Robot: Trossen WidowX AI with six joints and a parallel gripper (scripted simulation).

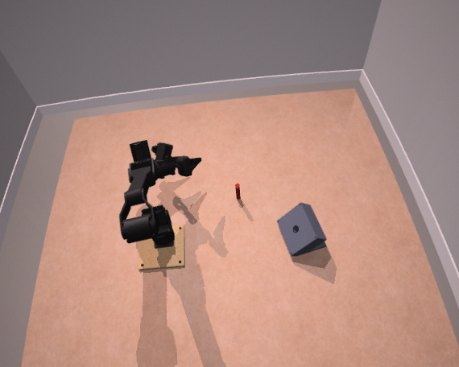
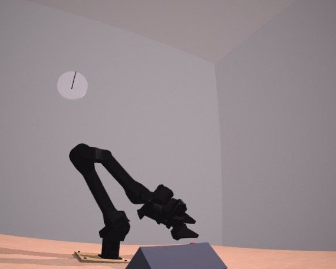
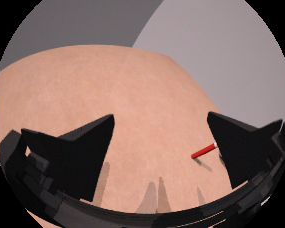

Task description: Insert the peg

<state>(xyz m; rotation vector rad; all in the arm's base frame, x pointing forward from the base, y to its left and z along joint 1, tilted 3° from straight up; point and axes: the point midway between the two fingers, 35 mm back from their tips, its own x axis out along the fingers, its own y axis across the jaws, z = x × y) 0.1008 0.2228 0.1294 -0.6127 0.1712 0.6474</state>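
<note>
Your black parallel-jaw tool [image 1: 194, 164] is spread wide and grips nothing; in the wrist view its two dark pointed fingers stand far apart with bare counter showing between them. In the top view you see the tool raised above the salmon-coloured counter [image 1: 266, 314], pointing toward the small red cylindrical peg [image 1: 237, 191] but well apart from it. The peg stands upright on the counter, between the arm and the blue-grey sloped panel [image 1: 300, 228], casting a thin shadow toward the panel side. From the wrist view the peg [image 3: 202, 152] shows as a short red bar just beside the inner edge of the finger on the right of the picture, farther off on the counter rather than between the fingers. The panel sits near the right part of the counter, tilted, with one round dark hole [image 1: 295, 228] near the middle of its face, and nothing is in that hole. In the exterior view the tool [image 2: 192, 227] hangs tilted downward above and behind the panel's ridge [image 2: 177, 255], and only a sliver of the peg's red top [image 2: 192, 243] shows over that ridge. The arm's base stands on a tan square mounting plate [image 1: 146, 257] bolted to the counter.
</note>
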